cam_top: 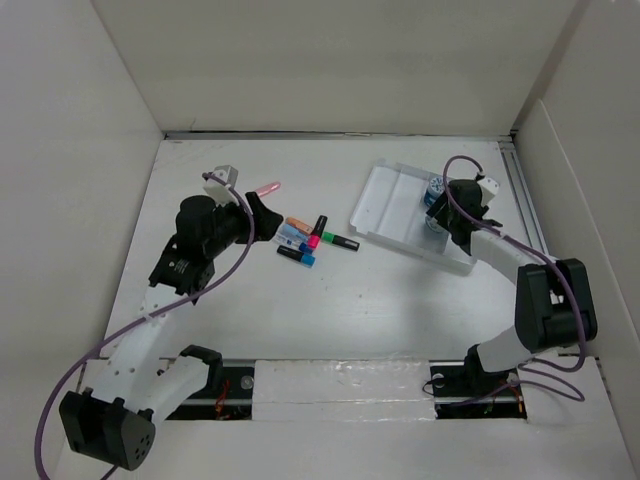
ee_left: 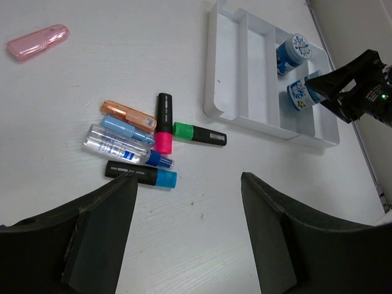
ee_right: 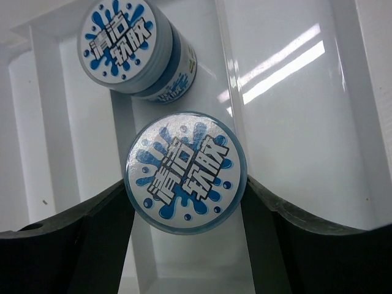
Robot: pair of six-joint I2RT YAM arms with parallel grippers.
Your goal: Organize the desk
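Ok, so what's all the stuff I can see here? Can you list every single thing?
flat matte desk: one, white, under everything
plastic tray with compartments: one, white, far right part of the desk
round jars with splash-pattern lids: two, blue and white, in the tray; the far jar stands free, the near jar sits between the right fingers
pens and highlighters: six; orange, light blue, clear, and black with pink, green or blue ends; bunched mid-desk, left of the tray
small see-through plastic case: one, pink, alone beyond the pens
left gripper: one, black, open and empty, by the pens
right gripper: one, black, closed on the near jar
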